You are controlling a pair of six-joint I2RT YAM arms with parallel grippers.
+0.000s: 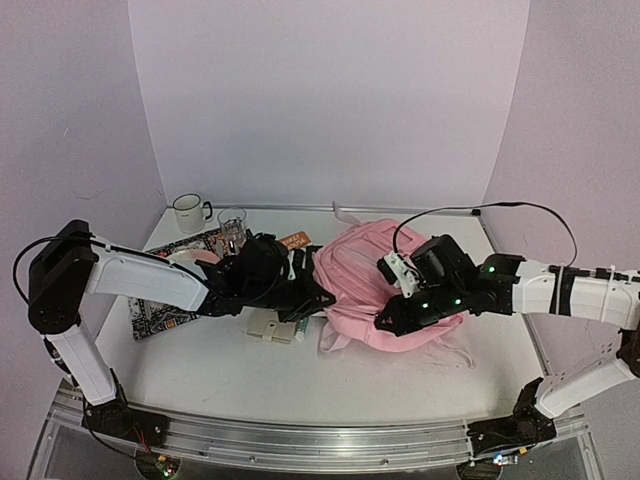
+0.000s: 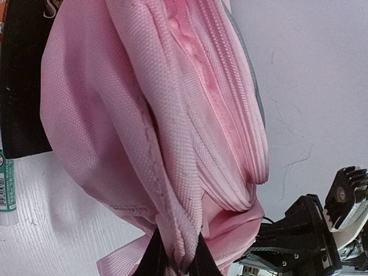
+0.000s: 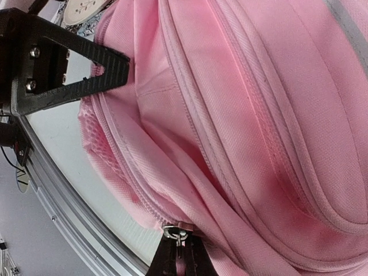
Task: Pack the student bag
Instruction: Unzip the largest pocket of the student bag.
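The pink student bag (image 1: 365, 270) lies in the middle of the table between my two arms. My left gripper (image 1: 322, 297) is at its left edge, shut on a fold of the bag's fabric (image 2: 175, 253); the fold fills the left wrist view. My right gripper (image 1: 385, 322) is at the middle of the bag's near side, shut on a metal zip pull (image 3: 179, 234) at the end of a zip line. The bag's pink fabric (image 3: 241, 115) fills the right wrist view. The bag's inside is hidden.
A white mug (image 1: 187, 212) and a glass (image 1: 232, 222) stand at the back left. A patterned book (image 1: 160, 315) lies under my left arm. A beige case (image 1: 272, 328) lies by the bag's left edge. An orange packet (image 1: 294, 240) lies behind my left gripper.
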